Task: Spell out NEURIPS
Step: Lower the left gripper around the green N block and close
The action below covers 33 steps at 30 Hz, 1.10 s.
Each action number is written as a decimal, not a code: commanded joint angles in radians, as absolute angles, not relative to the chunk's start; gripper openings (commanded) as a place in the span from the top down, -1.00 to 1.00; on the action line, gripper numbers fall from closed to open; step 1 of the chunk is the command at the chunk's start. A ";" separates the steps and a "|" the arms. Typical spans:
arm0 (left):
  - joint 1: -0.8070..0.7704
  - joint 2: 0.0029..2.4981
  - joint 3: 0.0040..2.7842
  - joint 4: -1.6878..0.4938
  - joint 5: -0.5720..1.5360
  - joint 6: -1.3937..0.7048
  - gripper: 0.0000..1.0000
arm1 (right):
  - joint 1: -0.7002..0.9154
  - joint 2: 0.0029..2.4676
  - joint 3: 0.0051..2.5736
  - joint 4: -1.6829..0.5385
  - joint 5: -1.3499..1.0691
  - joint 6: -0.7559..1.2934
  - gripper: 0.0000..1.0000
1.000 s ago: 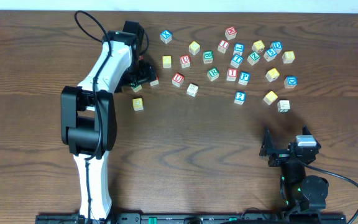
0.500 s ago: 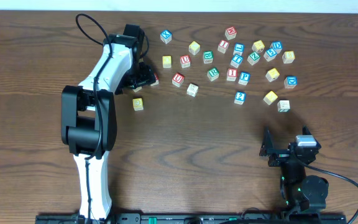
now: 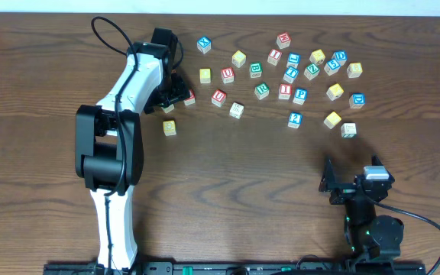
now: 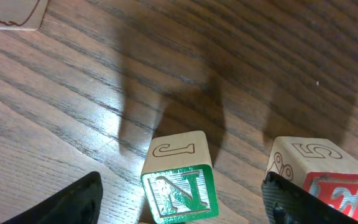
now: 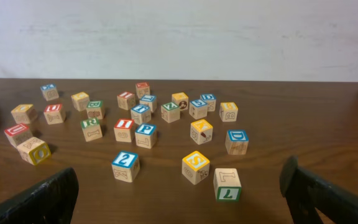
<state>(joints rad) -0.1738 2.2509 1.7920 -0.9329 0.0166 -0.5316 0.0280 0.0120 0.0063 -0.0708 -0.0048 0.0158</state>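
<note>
Standing by the dark brown wooden table (image 3: 228, 176), I note the following.

1. Left gripper (image 4: 180, 198), on the white-and-black left arm (image 3: 132, 84), which is extended toward the far left part of the table. The jaws are apart. Its black fingers (image 4: 70, 200) flank a small wooden cube with a green letter N (image 4: 180, 186). A gap shows on each side, so neither finger grips it.

2. Small wooden cube with a red letter E (image 4: 328, 183), upright on the table just beside the N cube. It sits outside the finger at the right of the left wrist view, and I cannot tell whether it touches that finger.

3. Small wooden cube with a yellow top (image 3: 169, 127), alone, nearer the front edge than the left gripper.

4. Scatter of lettered cubes along the far edge, toward the far right corner. It includes:
   - a small wooden cube with a red letter U (image 3: 218, 97) at the left of the scatter;
   - a close row of a small wooden cube with a green letter R (image 3: 262, 90), one with a red letter I (image 3: 285, 91) and one with a blue letter P (image 3: 301, 95);
   - a small wooden cube with a yellow face lettered S (image 5: 196, 165), nearer the front, between a blue-faced cube numbered 2 (image 5: 125, 165) and a green-lettered cube (image 5: 227, 183).

5. Right gripper (image 5: 179, 186), held high near the front right corner, jaws wide apart over bare wood and well apart from every cube.
</note>
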 commanded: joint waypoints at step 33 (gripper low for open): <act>-0.169 2.255 1.691 -0.858 -0.007 -0.705 -0.46 | 0.020 0.007 0.006 -0.076 -0.007 0.029 -0.99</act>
